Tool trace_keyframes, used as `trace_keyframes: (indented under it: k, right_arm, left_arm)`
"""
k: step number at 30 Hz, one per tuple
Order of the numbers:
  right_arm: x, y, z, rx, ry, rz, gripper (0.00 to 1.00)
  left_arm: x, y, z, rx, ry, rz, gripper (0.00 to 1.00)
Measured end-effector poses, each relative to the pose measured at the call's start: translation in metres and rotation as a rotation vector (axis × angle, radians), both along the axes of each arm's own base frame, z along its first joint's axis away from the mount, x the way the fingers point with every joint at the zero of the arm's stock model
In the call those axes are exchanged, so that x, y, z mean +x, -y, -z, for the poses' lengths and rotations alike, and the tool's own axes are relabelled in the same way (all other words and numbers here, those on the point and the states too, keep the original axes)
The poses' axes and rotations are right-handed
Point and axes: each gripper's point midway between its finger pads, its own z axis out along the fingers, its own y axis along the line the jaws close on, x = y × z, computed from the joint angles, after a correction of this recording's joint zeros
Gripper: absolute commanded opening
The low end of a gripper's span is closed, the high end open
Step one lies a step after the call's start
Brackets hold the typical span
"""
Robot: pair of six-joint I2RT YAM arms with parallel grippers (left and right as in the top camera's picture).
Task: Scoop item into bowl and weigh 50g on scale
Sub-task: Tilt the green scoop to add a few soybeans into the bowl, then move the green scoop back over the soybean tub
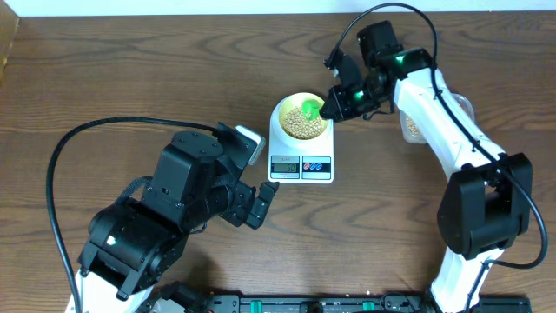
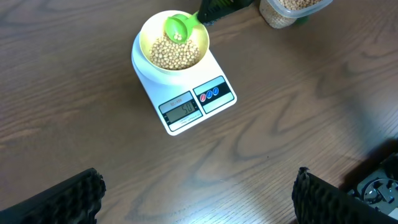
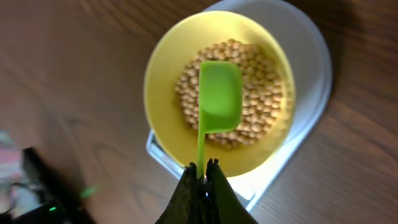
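Table point(image 1: 130, 69) lies open left of the scale point(image 1: 301, 165); scoop point(image 3: 219, 96) in right tool point(image 3: 202, 177) overhangs bowl point(image 3: 163, 74).

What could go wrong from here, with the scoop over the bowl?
1. The scoop, clamped in the right gripper, hangs over the beans in the bowl and seems to carry a few more; if they drop, the weight shifts.
2. It looks low; touching the bowl would load the scale and skew the reading.
3. The container sits close by the right arm; pulling back may knock it.
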Motion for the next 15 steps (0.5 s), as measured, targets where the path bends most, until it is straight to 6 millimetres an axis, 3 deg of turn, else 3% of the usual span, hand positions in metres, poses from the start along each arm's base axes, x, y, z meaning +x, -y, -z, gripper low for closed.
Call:
trace_keyframes:
  k: [5, 15]
  right_arm:
    - [-0.005, -0.004, -0.008, 0.081, -0.037, -0.01, 0.01]
    - [0.002, 0.008, -0.02, 0.179, -0.063, 0.02, 0.01]
  left_arm:
    - [0.0, 0.0, 0.0, 0.0, 0.0, 0.0, 0.99]
    - [0.0, 0.0, 0.0, 0.0, 0.0, 0.0, 0.99]
